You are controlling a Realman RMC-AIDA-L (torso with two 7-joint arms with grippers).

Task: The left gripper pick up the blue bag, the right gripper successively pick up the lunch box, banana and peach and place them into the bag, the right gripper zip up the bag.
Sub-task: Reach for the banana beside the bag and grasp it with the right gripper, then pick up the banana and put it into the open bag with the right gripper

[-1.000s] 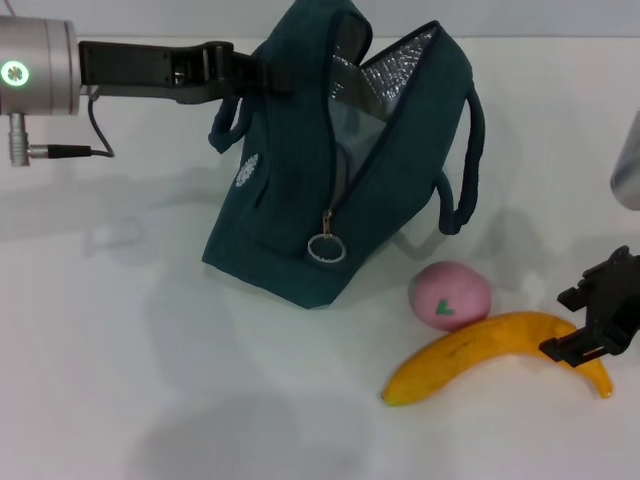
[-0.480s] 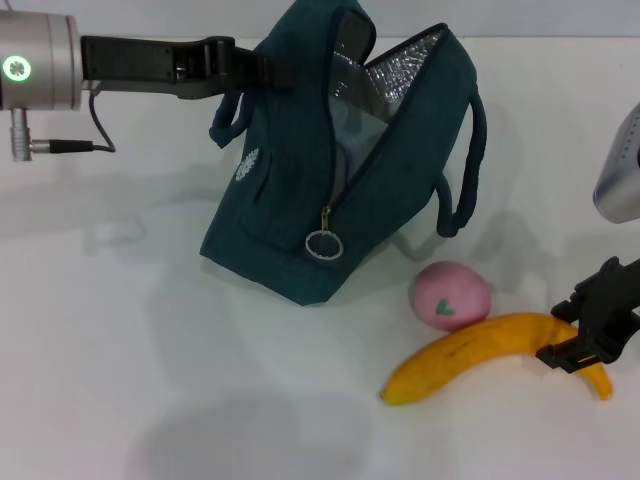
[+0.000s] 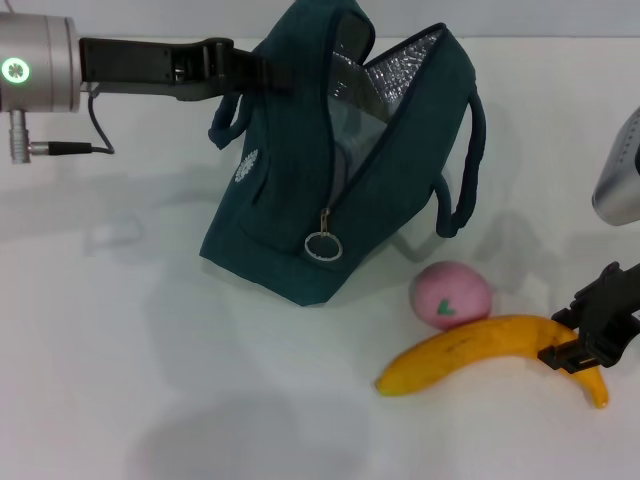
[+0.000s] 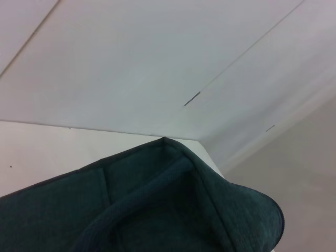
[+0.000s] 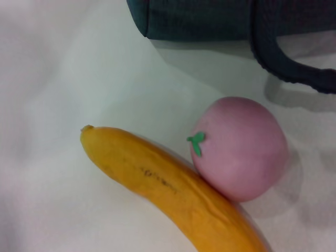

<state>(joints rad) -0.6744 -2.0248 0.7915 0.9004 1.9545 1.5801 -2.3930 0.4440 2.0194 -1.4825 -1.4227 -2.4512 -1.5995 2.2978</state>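
The blue bag (image 3: 330, 170) stands tilted on the white table, its zip open and its silver lining showing. My left gripper (image 3: 258, 72) is shut on its top edge at the upper left; the bag's fabric (image 4: 157, 210) fills the lower part of the left wrist view. The pink peach (image 3: 450, 295) lies touching the yellow banana (image 3: 470, 352). My right gripper (image 3: 562, 337) has a finger on each side of the banana's right end, closed against it, with the banana on the table. The banana (image 5: 173, 194) and peach (image 5: 239, 147) also show in the right wrist view. The lunch box is not plainly visible; a pale shape (image 3: 352, 135) shows inside the bag.
The zip's ring pull (image 3: 325, 246) hangs at the bag's front. A loose bag handle (image 3: 465, 165) droops on the right, above the peach. A cable (image 3: 70, 150) trails from the left arm. White table (image 3: 150, 350) lies bare at the front left.
My right gripper has come down and its fingers have closed in on the banana's right end. The banana has turned slightly, its left tip shifting left. The left arm and bag have held still.
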